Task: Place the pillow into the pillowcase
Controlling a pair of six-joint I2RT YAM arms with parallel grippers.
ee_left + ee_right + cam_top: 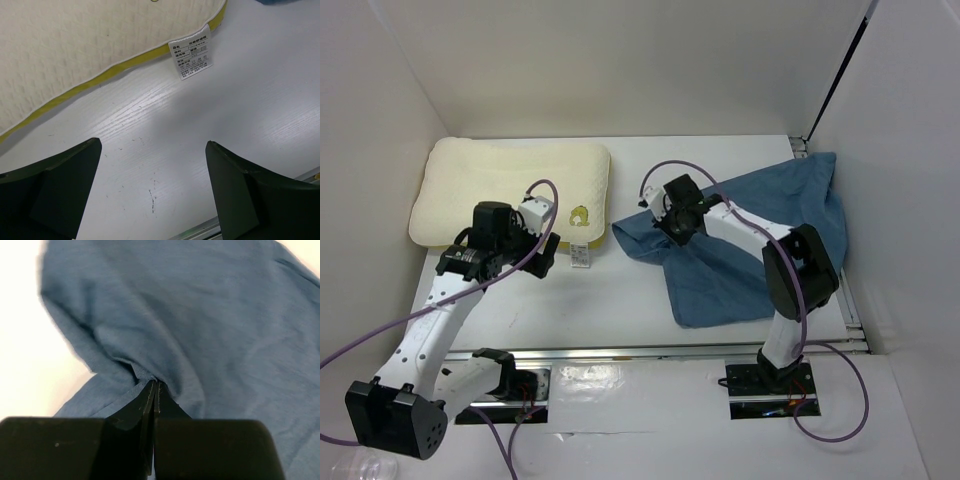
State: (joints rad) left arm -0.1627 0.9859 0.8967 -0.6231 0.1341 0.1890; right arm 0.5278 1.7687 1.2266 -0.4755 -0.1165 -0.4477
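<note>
pillowcase [750,250] looks thin, limp (right claw [155,385] pinches one fold); pillow [510,185] seems soft, light, best taken at its near edge; left claw [152,144] stands open.

You are looking at a pillow [500,175] of matt, quilted cream cloth, a pillowcase [720,285] of thin, soft blue fabric, and a table [200,130] with smooth white woodgrain, lightly scuffed.

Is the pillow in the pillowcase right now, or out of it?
Out. The pillow lies fully uncovered beside the pillowcase, which is crumpled on the right, a fold pinched in the shut right gripper.
</note>
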